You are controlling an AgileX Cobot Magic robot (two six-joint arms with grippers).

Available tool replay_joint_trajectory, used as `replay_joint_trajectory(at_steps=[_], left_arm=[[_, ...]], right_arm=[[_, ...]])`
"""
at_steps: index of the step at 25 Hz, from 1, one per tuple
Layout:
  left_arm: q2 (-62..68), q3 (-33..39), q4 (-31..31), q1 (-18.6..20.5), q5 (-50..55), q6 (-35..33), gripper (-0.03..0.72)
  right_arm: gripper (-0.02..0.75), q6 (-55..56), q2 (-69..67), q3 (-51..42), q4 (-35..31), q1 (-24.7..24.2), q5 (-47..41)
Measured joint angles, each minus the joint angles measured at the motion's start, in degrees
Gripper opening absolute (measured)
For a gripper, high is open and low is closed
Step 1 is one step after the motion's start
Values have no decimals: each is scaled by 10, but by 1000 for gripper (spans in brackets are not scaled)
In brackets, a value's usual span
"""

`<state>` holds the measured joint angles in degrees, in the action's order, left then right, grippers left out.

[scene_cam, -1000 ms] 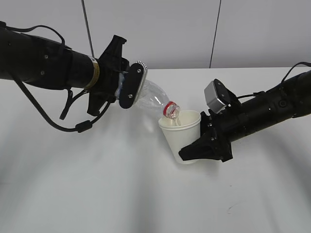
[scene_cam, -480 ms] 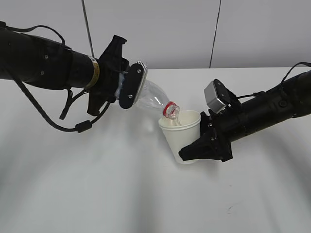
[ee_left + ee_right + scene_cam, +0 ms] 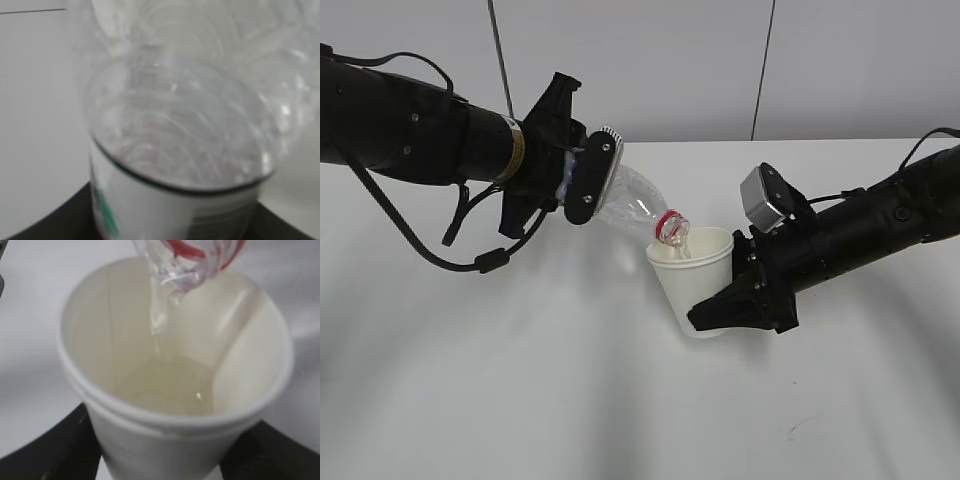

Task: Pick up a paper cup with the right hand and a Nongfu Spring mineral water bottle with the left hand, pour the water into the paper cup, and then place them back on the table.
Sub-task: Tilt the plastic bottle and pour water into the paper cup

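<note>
My left gripper (image 3: 582, 182) is shut on the clear Nongfu Spring bottle (image 3: 632, 203), tilted mouth-down to the right, its red neck ring (image 3: 669, 226) over the cup rim. The left wrist view is filled by the bottle's body and label (image 3: 175, 200). My right gripper (image 3: 735, 300) is shut on the cream paper cup (image 3: 694, 285), held tilted above the white table (image 3: 520, 380). In the right wrist view a thin stream of water (image 3: 156, 322) falls from the bottle mouth (image 3: 182, 267) into the cup (image 3: 170, 440), where a pool of water (image 3: 167, 387) lies at the bottom.
A grey wall with dark vertical seams (image 3: 760, 70) stands behind the table's far edge. A small dark scuff mark (image 3: 790, 428) is on the tabletop at the front right.
</note>
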<state>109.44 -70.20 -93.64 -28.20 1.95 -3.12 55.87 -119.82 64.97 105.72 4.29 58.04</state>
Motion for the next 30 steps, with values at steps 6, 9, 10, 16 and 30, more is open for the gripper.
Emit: replay_joint_trajectory(at_steps=[6, 9, 10, 16, 30], left_arm=[[0, 0, 0, 0, 0, 0, 341], [0, 0, 0, 0, 0, 0, 340], [0, -1, 0, 0, 0, 0, 340], [0, -4, 0, 0, 0, 0, 340], [0, -24, -11, 0, 0, 0, 340]], right_arm=[[459, 0, 0, 0, 0, 0, -4], [459, 0, 0, 0, 0, 0, -7], [459, -3, 0, 0, 0, 0, -8], [459, -18, 0, 0, 0, 0, -27], [459, -59, 0, 0, 0, 0, -34]])
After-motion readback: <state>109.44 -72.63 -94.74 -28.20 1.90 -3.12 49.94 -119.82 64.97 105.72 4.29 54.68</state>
